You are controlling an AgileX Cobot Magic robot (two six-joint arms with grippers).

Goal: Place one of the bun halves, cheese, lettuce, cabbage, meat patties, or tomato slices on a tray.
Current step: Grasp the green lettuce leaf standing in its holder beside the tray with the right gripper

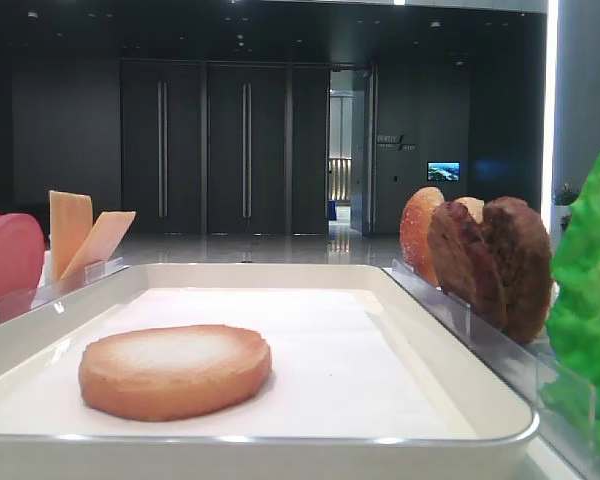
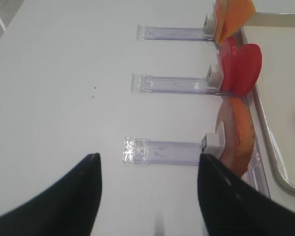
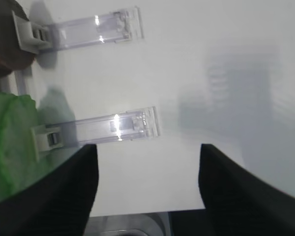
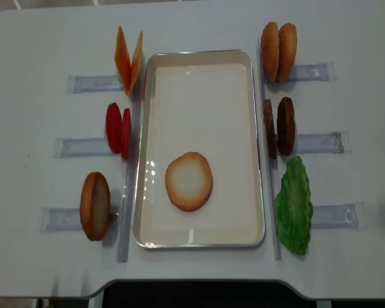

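The right gripper [image 3: 145,189] is seen with its jaws spread wide and nothing between them, above bare white table [image 3: 226,73]; the lettuce [image 3: 10,142] lies at its nine o'clock beside a clear holder [image 3: 115,125]. The left gripper [image 2: 147,194] is likewise parted and empty, a standing bun [image 2: 236,135] at its three o'clock. One bun half [image 4: 188,181] is laid flat on the tray [image 4: 199,56], toward six o'clock of its floor. Cheese [image 4: 128,58], tomato slices [image 4: 118,128] and meat patties [image 4: 279,126] are stood alongside.
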